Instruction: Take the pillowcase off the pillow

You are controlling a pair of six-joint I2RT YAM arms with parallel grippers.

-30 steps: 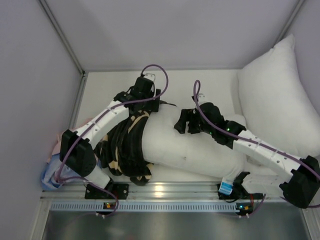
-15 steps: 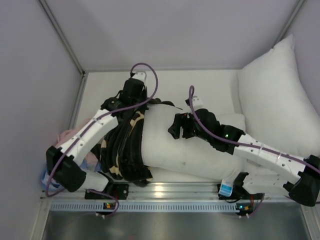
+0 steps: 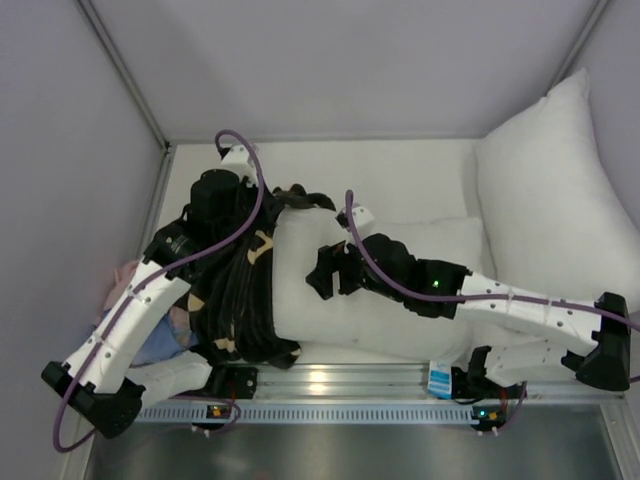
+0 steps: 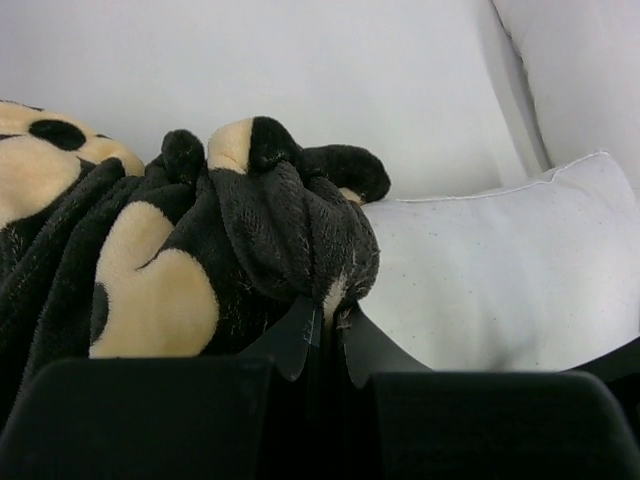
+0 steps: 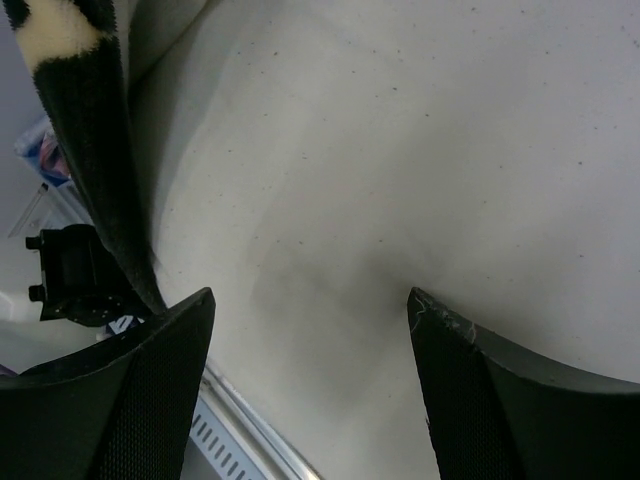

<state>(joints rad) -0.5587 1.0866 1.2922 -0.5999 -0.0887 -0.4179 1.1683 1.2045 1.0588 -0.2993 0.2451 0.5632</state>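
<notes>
The white pillow (image 3: 385, 285) lies across the table with its left end inside the bunched black pillowcase (image 3: 240, 295) printed with tan motifs. My left gripper (image 3: 262, 202) is at the pillowcase's far edge. In the left wrist view it (image 4: 328, 312) is shut on a fold of the plush pillowcase (image 4: 270, 215), with the pillow (image 4: 500, 270) to the right. My right gripper (image 3: 325, 272) rests open on the middle of the pillow. In the right wrist view its jaws (image 5: 310, 292) stand wide over the pillow (image 5: 400, 150), with the pillowcase edge (image 5: 90, 130) at left.
A second white pillow (image 3: 545, 190) leans in the back right corner. Pink and light-blue cloths (image 3: 150, 345) lie at the left, under the left arm. A blue-and-white tag (image 3: 440, 378) shows by the metal rail (image 3: 320, 385) along the near edge. Walls close in at left and back.
My left gripper shut on the pillowcase and swung left and back, drawing the fabric along the pillow. My right gripper slid left and nearer over the pillow, staying open.
</notes>
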